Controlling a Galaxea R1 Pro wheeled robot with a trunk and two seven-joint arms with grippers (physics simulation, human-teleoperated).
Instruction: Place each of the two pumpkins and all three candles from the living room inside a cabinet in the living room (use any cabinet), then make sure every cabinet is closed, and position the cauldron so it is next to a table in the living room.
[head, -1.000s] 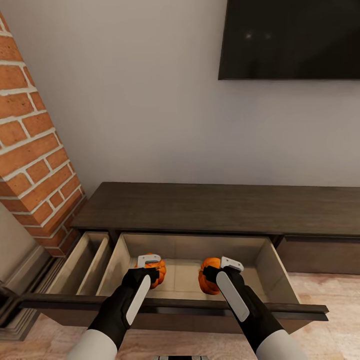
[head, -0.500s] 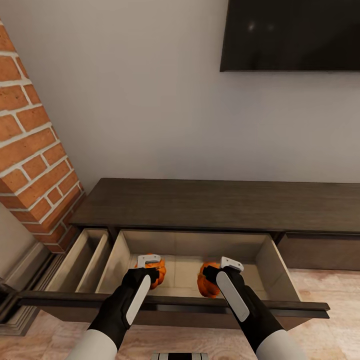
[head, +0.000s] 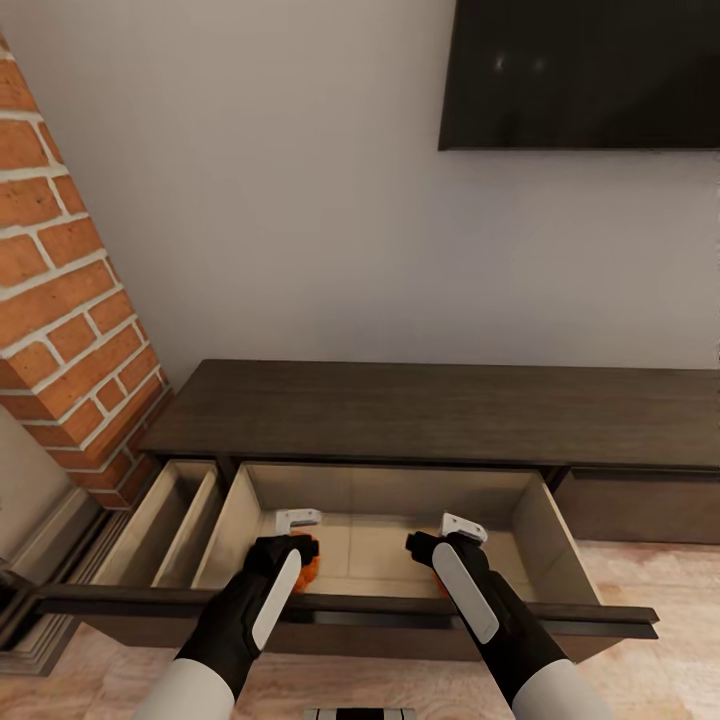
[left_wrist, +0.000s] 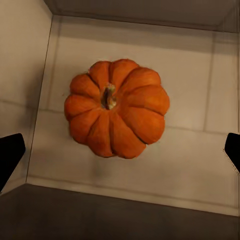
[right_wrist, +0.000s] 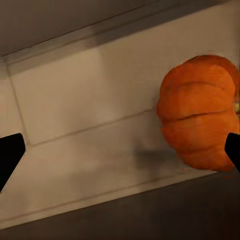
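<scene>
Jaws apart — pumpkins (left_wrist: 116, 107) in drawer (head: 385, 520).

A low dark cabinet (head: 440, 410) stands against the wall, its wide drawer (head: 385, 530) pulled open. Both grippers hang over the drawer: the left gripper (head: 290, 540) above a sliver of orange pumpkin (head: 310, 570), the right gripper (head: 445, 545) toward the drawer's other side. Above the cabinet hangs a television (head: 580, 75); a brick column (head: 65, 300) flanks it.
</scene>
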